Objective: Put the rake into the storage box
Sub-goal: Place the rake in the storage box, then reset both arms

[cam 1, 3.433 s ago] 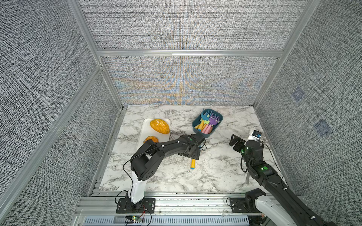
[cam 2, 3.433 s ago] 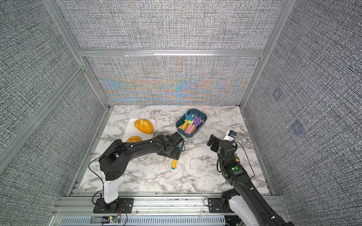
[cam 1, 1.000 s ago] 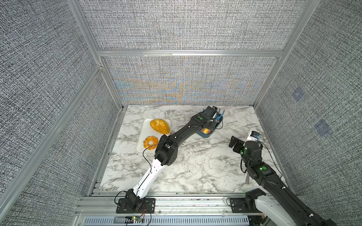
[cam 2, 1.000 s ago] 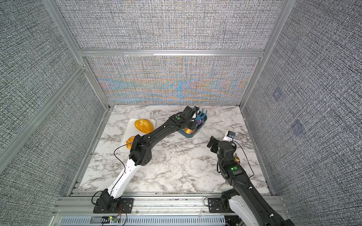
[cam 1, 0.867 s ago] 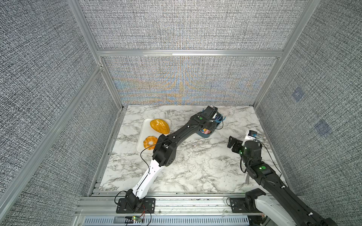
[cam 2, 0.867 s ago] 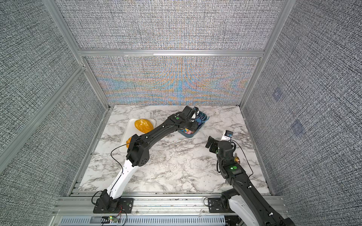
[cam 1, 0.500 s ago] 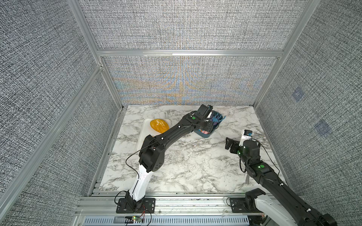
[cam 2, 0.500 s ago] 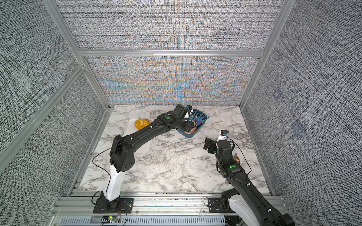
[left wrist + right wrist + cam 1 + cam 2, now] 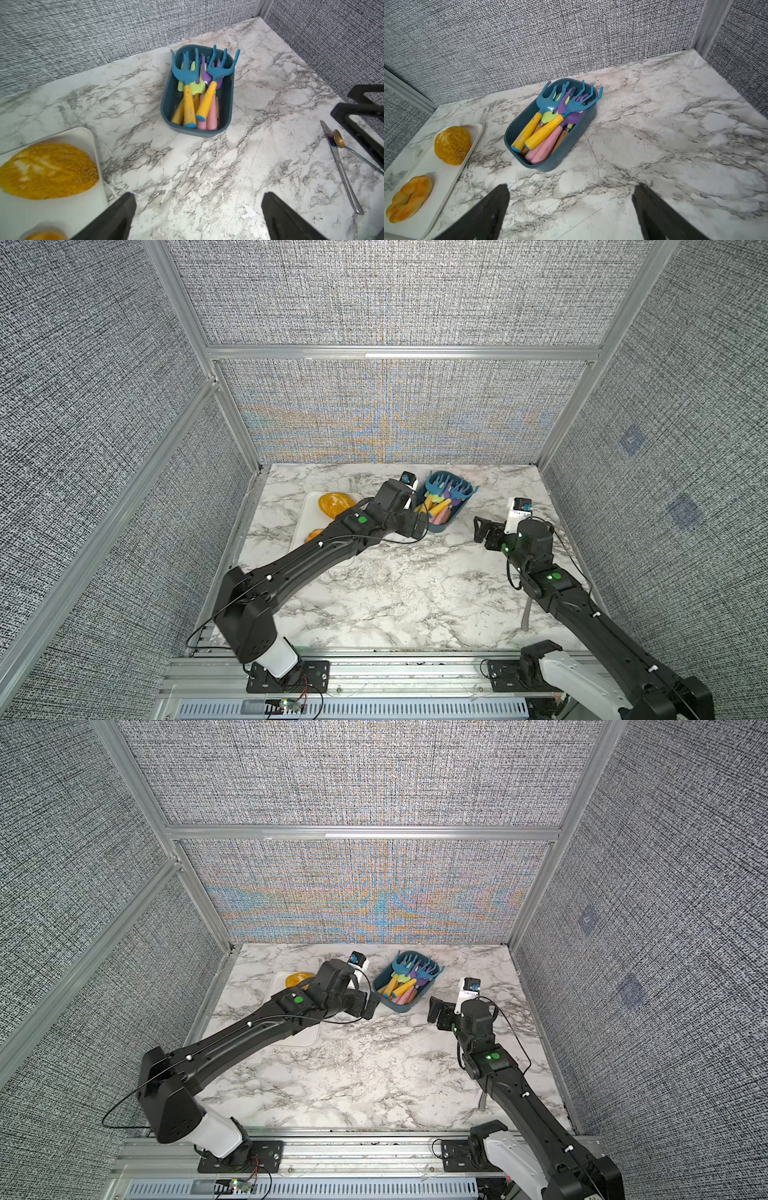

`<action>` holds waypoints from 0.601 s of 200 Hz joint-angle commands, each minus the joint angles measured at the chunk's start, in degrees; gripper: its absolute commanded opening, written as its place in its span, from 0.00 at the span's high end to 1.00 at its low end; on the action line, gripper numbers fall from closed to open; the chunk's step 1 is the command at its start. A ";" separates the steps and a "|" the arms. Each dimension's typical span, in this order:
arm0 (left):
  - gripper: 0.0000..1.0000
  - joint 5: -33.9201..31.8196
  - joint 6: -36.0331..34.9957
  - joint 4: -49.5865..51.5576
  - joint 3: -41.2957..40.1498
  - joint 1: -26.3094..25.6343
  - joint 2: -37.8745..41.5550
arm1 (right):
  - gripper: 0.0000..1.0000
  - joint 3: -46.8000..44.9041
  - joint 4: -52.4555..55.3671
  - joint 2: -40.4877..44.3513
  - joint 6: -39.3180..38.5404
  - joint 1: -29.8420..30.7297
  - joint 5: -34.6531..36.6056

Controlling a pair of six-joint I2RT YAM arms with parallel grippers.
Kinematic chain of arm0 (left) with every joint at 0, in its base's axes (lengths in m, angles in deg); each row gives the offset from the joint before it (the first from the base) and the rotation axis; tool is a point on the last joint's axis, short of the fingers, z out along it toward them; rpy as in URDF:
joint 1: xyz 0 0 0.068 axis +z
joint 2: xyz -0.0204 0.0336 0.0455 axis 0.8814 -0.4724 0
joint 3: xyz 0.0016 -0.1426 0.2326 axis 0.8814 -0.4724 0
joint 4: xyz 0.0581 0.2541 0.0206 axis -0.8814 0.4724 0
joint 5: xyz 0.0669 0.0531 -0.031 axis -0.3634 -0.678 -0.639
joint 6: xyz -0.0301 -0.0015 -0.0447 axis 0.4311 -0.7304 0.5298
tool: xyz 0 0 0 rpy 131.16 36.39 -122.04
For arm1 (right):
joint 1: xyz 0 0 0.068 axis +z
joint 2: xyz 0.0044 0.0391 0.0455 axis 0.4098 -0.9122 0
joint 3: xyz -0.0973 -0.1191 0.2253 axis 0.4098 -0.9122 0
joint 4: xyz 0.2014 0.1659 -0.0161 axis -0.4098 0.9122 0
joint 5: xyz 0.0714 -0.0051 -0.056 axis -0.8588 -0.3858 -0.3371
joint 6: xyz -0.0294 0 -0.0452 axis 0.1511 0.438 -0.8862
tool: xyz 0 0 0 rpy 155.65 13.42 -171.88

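Note:
The dark teal storage box (image 9: 451, 520) (image 9: 417, 1002) stands near the back of the marble table. It holds several toy tools. On top lie two rakes with blue heads and yellow handles (image 9: 189, 104) (image 9: 207, 99), also visible from the right wrist (image 9: 527, 133) (image 9: 546, 131). Their tines poke over the far rim. My left gripper (image 9: 417, 526) (image 9: 198, 195) hovers open and empty just beside the box's near left corner. My right gripper (image 9: 482, 529) (image 9: 571, 187) is open and empty, to the right of the box and apart from it.
A white tray (image 9: 305, 510) (image 9: 446, 176) with an orange bun (image 9: 452, 145) and a ring-shaped pastry (image 9: 409, 199) sits left of the box, partly under my left arm. A knife (image 9: 340, 166) and a spoon (image 9: 340, 142) lie by my right arm. Fabric walls enclose three sides.
My left gripper has opened and drawn back from over the box toward the front left, leaving a rake inside. My right arm has edged slightly toward the box.

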 commanded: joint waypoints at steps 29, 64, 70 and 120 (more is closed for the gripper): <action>0.01 -14.55 1.15 -1.68 -14.18 0.24 15.75 | 0.01 1.94 -2.13 -2.22 -3.65 -0.14 -6.31; 0.01 -21.35 1.35 -3.05 -26.13 3.18 29.50 | 0.01 -1.06 -7.80 -2.83 -9.16 -0.12 -1.87; 0.01 -22.77 1.29 -3.72 -28.11 3.91 31.48 | 0.01 -2.84 -10.69 -2.05 -10.75 -0.15 -1.67; 0.01 -27.82 -4.88 -13.01 -40.88 13.19 41.56 | 0.01 -11.52 -26.15 -1.92 -14.40 -2.12 5.90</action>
